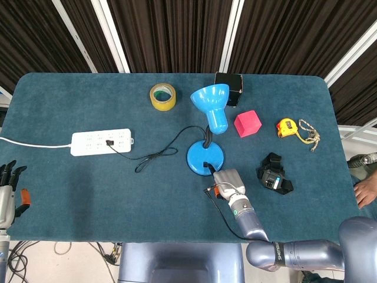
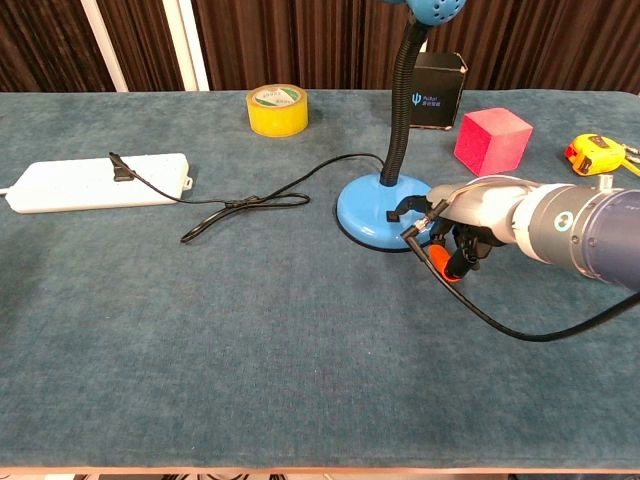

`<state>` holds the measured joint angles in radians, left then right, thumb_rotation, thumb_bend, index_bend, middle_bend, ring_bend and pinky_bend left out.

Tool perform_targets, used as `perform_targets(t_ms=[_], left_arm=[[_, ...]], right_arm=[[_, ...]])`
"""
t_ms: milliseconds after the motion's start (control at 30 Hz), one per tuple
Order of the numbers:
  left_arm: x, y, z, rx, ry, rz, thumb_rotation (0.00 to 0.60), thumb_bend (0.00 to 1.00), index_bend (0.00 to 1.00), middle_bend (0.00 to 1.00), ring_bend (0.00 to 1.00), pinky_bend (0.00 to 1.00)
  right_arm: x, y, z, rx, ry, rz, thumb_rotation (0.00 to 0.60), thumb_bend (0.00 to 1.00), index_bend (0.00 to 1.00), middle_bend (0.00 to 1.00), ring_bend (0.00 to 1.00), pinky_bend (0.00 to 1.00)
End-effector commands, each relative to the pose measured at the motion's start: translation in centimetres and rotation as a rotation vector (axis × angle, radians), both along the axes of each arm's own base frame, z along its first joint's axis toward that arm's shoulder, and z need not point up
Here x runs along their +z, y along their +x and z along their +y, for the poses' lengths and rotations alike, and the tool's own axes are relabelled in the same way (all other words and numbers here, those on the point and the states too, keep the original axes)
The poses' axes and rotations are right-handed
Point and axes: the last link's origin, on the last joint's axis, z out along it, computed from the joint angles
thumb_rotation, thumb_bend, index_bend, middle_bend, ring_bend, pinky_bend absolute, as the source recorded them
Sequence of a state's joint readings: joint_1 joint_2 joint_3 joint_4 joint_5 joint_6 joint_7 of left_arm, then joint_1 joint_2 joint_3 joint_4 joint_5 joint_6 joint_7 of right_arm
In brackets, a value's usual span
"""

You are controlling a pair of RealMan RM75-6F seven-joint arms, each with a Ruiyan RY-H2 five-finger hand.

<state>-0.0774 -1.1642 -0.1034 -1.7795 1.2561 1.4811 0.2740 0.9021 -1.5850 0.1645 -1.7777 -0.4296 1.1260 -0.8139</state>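
Observation:
A blue desk lamp stands mid-table: its round base (image 1: pixel 200 154) (image 2: pixel 362 220), bent black neck (image 2: pixel 401 100) and blue shade (image 1: pixel 211 101). Its black cord (image 1: pixel 159 154) runs left to a white power strip (image 1: pixel 101 142) (image 2: pixel 95 181), where it is plugged in. My right hand (image 1: pixel 228 181) (image 2: pixel 470 222) lies at the base's near right rim. One dark fingertip (image 2: pixel 402 208) reaches onto the base beside the small black switch (image 2: pixel 387 216); the other fingers curl under, holding nothing. My left hand (image 1: pixel 7 188) hangs off the table's near left corner, fingers apart and empty.
A yellow tape roll (image 1: pixel 162 96) (image 2: pixel 277 109), a black box (image 1: pixel 234 85) and a pink cube (image 1: pixel 247 123) (image 2: pixel 492 138) sit behind the lamp. A yellow tape measure (image 1: pixel 287 127) and a black strapped device (image 1: pixel 274 180) lie to the right. A person's hand (image 1: pixel 365 190) shows at the right edge.

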Motion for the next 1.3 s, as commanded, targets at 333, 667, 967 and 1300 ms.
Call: perform_targets(t_ms=[333, 667, 967, 1300], left_arm=[[0.01, 0.00, 0.01, -0.001, 0.002, 0.001, 0.600, 0.64, 0.17, 0.03, 0.00, 0.00], [0.02, 0.00, 0.01, -0.002, 0.003, 0.003, 0.600, 0.64, 0.17, 0.03, 0.00, 0.00], [0.04, -0.02, 0.01, -0.002, 0.004, 0.005, 0.600, 0.64, 0.17, 0.03, 0.00, 0.00], [0.04, -0.03, 0.03, -0.002, 0.004, 0.006, 0.600, 0.64, 0.17, 0.03, 0.00, 0.00]], right_arm=[[-0.04, -0.04, 0.18, -0.003, 0.012, 0.007, 0.600, 0.72, 0.00, 0.53, 0.64, 1.00], [-0.15, 0.11, 0.41, -0.002, 0.021, 0.008, 0.600, 0.72, 0.01, 0.53, 0.64, 1.00], [-0.48, 0.46, 0.37, 0.001, 0.024, 0.013, 0.600, 0.72, 0.01, 0.53, 0.64, 1.00], [-0.81, 0.81, 0.56, 0.015, 0.036, 0.031, 0.600, 0.72, 0.07, 0.53, 0.64, 1.00]])
